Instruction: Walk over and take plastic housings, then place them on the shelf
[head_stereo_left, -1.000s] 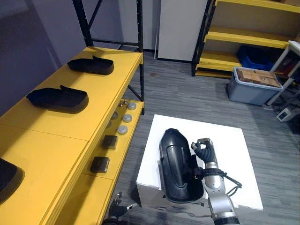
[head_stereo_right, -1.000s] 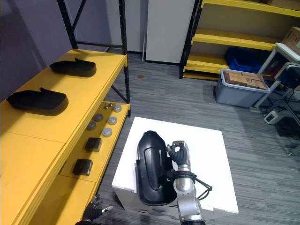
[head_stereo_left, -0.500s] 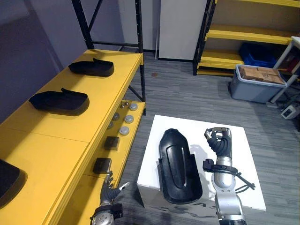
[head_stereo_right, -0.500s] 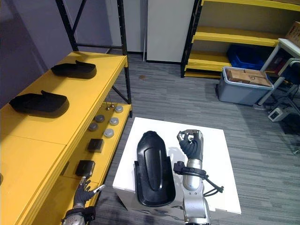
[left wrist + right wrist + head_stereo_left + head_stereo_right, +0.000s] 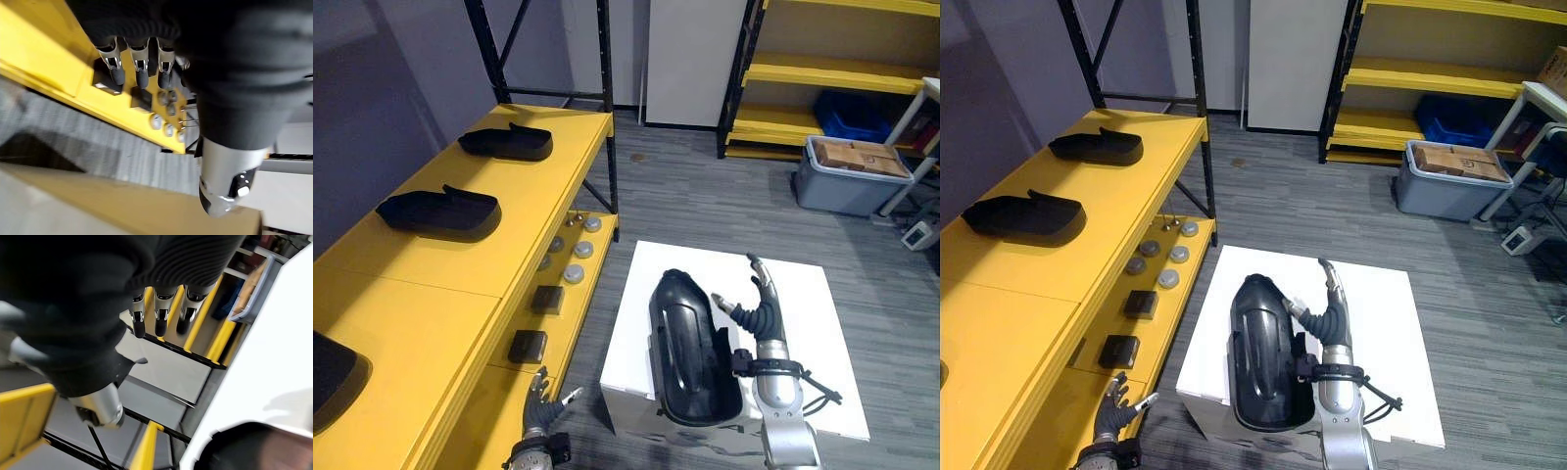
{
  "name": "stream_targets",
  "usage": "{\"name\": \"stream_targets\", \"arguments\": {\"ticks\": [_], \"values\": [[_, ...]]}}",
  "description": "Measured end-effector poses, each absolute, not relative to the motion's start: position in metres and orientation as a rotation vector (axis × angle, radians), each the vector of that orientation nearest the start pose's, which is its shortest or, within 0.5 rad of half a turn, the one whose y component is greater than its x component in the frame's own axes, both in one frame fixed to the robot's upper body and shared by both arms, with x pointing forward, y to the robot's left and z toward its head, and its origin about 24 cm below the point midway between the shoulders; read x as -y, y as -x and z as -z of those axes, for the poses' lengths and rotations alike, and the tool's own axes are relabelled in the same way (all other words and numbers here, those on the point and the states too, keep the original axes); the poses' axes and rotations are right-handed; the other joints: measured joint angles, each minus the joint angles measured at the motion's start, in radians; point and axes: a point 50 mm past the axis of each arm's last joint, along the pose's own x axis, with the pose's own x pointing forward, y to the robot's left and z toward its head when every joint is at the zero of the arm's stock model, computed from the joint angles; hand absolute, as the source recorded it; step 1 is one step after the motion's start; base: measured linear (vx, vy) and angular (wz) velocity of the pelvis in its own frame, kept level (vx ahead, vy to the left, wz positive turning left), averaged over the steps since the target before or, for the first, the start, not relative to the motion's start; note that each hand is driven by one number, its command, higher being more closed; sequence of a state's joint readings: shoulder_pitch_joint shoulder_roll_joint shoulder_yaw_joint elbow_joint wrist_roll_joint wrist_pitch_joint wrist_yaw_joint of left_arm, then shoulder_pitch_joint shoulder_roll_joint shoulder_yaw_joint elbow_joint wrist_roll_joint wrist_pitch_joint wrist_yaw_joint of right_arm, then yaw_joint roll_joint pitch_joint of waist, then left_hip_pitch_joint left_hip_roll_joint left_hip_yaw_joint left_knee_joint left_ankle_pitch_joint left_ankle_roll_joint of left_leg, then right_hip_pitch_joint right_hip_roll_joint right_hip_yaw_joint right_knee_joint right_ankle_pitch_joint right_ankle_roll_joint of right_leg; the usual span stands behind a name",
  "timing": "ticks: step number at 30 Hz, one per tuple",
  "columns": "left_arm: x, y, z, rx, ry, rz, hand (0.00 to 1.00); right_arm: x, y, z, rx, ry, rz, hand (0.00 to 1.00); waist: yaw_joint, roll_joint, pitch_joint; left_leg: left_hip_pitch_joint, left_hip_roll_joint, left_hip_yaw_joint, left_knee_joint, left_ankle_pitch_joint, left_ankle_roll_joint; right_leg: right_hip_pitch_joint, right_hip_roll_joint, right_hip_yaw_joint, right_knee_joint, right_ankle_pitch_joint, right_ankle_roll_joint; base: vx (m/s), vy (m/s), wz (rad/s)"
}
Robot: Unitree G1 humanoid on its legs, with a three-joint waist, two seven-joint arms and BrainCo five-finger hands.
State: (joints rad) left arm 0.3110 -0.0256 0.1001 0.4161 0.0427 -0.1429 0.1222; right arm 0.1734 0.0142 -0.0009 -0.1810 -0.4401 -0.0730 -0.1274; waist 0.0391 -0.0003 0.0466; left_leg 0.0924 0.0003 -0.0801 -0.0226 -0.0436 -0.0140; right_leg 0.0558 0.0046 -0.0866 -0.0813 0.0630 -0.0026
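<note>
While the yellow shelf (image 5: 431, 294) fills the view from 7 to 11 o'clock, its top board has wide bare stretches between the black housings (image 5: 440, 211) lying on it. A strip of grey floor (image 5: 592, 333) separates its edge from the white surface (image 5: 803, 294) at 6 o'clock. On the surface lies the black housing (image 5: 690, 352), its near end reaching the near edge; bare white lies at its 3 o'clock. The right robot hand (image 5: 764, 315) stands just beside it there, fingers straight and spread, thumb toward the housing. The left robot hand (image 5: 541, 399), at 7 o'clock by the shelf edge, is spread, holding nothing. Round discs (image 5: 576, 259) and dark blocks (image 5: 545, 299) sit on the lower board.
</note>
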Motion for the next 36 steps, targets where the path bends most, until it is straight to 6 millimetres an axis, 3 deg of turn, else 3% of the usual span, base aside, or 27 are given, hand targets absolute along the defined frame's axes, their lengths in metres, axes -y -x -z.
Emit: {"name": "stream_targets", "arguments": {"ticks": [9,17,18,28,36], "values": [[-0.185,-0.112,0.117,-0.721,-0.049,-0.264,0.0,0.161,-0.202,-0.001,-0.141,0.594,0.075,0.0,-0.001,0.004,-0.006,-0.001,0.009,0.0,0.0,-0.003,-0.004,0.003,0.008,-0.002,-0.003,0.001,-0.001,0.0,0.0,0.0],[-0.181,-0.109,0.121,-0.745,-0.065,-0.213,0.0,0.162,-0.197,0.023,-0.254,0.647,0.059,0.0,-0.001,0.003,-0.007,-0.004,0.012,-0.002,-0.004,-0.002,-0.004,0.0,0.01,-0.007,-0.004,0.001,-0.001,0.0,0.0,0.0],[-0.18,-0.109,0.122,-0.747,-0.064,-0.212,0.0,0.162,-0.197,0.025,-0.26,0.655,0.06,1.0,-0.001,0.002,-0.008,-0.003,0.011,-0.004,-0.005,-0.002,-0.004,0.0,0.01,-0.008,-0.004,0.001,-0.001,0.0,0.0,0.0],[-0.179,-0.108,0.125,-0.77,-0.065,-0.201,0.0,0.176,-0.21,0.027,-0.277,0.697,0.115,1.0,-0.016,-0.015,-0.019,-0.005,0.006,-0.026,-0.019,0.008,0.002,0.0,0.005,-0.034,-0.004,0.0,0.0,0.0,-0.001,0.06],[-0.175,-0.115,0.123,-0.754,-0.072,-0.169,0.0,0.172,-0.215,0.032,-0.298,0.652,0.085,1.0,-0.019,-0.034,-0.026,-0.001,0.007,-0.03,-0.036,0.019,0.003,-0.001,0.004,-0.039,-0.004,-0.001,0.001,0.01,-0.001,0.03]]}}
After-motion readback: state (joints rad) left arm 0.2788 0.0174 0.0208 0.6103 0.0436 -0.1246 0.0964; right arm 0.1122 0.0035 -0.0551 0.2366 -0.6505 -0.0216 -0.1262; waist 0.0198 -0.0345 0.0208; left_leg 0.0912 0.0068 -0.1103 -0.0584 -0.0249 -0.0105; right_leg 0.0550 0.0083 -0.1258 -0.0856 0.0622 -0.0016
